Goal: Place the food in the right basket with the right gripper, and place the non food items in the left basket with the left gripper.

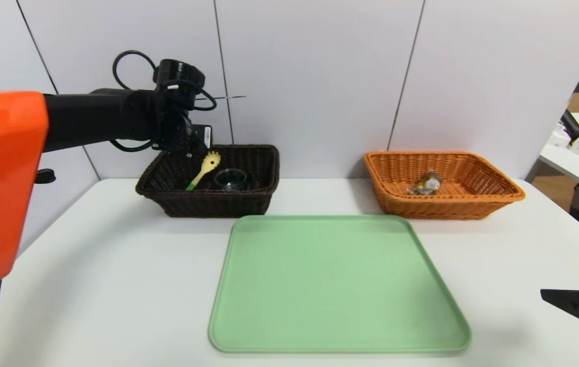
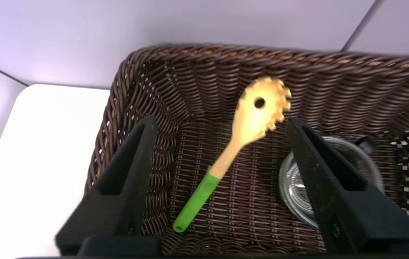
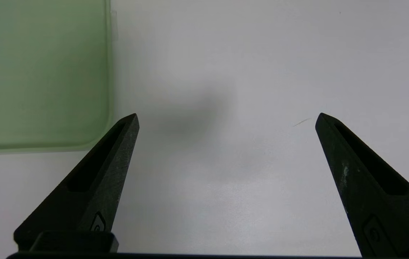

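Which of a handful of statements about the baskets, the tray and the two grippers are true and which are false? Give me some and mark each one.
1. The fork-like spoon lies in the dark brown basket. True.
2. The glass cup stands on the green tray. False: it sits in the dark brown basket beside the spoon.
3. The cookie roll lies in the orange-tan basket. True.
4. The left gripper is clamped on the spoon. False: it is open above the basket, holding nothing.
5. The right gripper is open over the bare table. True.
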Motion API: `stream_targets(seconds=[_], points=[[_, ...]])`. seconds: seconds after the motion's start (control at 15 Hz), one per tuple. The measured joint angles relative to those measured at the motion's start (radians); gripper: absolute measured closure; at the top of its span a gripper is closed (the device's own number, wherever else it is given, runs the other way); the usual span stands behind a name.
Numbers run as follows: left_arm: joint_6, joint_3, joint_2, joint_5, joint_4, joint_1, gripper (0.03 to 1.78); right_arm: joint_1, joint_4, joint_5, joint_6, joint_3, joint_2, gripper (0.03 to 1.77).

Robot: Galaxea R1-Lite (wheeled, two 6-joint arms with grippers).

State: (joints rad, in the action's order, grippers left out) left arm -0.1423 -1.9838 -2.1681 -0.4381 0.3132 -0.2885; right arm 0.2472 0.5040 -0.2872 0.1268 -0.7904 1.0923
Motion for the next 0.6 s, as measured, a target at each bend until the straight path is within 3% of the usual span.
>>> stream_targets(seconds=[0.27, 0.6], points=[[-0.028, -0.001, 0.096, 0.004, 0.029, -0.040, 0.35, -0.001, -0.045, -0.001, -0.002, -0.005, 0.003, 0.11], [-0.163, 0.042, 0.289, 0.008, 0.333, -0.161, 0.24, -0.001, -0.055, -0.004, -0.014, -0.034, 0.006, 0.11]])
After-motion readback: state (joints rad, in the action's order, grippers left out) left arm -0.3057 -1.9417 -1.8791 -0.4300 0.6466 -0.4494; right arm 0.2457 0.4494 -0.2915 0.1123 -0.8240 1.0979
